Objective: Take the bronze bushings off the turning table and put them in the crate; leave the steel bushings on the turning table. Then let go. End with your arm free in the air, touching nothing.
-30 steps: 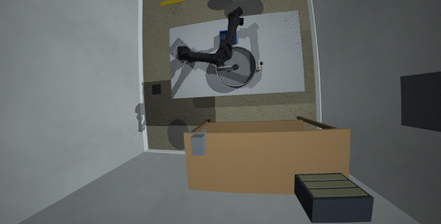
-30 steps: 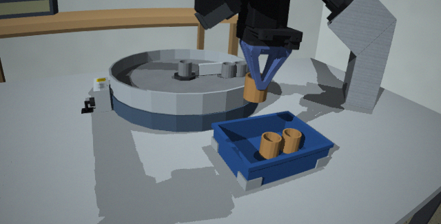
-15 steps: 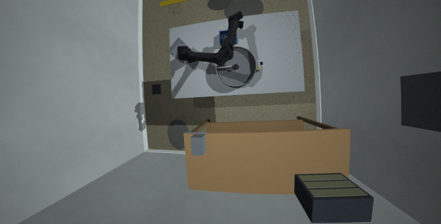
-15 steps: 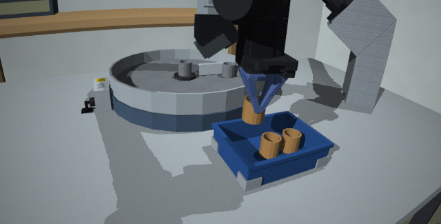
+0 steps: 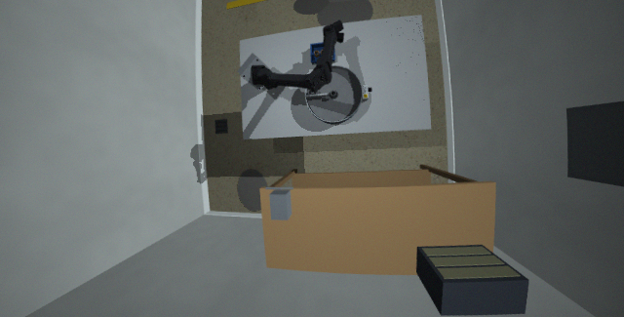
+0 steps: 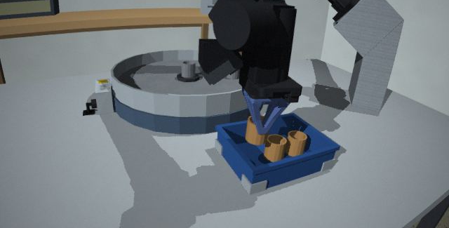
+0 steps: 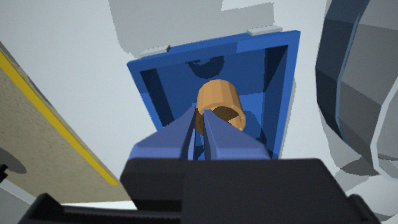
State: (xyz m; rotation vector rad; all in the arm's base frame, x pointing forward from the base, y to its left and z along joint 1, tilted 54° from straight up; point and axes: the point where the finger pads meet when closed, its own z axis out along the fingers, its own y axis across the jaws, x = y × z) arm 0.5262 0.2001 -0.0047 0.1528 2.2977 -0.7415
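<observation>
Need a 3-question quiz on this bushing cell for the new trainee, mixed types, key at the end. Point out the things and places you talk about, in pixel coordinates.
1. Count: in the exterior view, how many bronze bushings [image 5: 317,53] [image 6: 275,149] [image 7: 218,93] show, including the one at the claw [image 6: 263,130] [image 7: 199,111]?
2. True or false: the claw's fingers stand wide apart with nothing between them.
3. Pick one: the held bushing is in or above the
A) turning table
B) blue crate [image 5: 312,56] [image 6: 298,168] [image 7: 215,49]
C) wooden bench

Key: 1. Three; 2. False; 3. B

Three hollow bronze bushings [image 6: 274,149] [image 7: 218,94], upright, inside blue crate [image 6: 295,168] [image 7: 215,47]
</observation>
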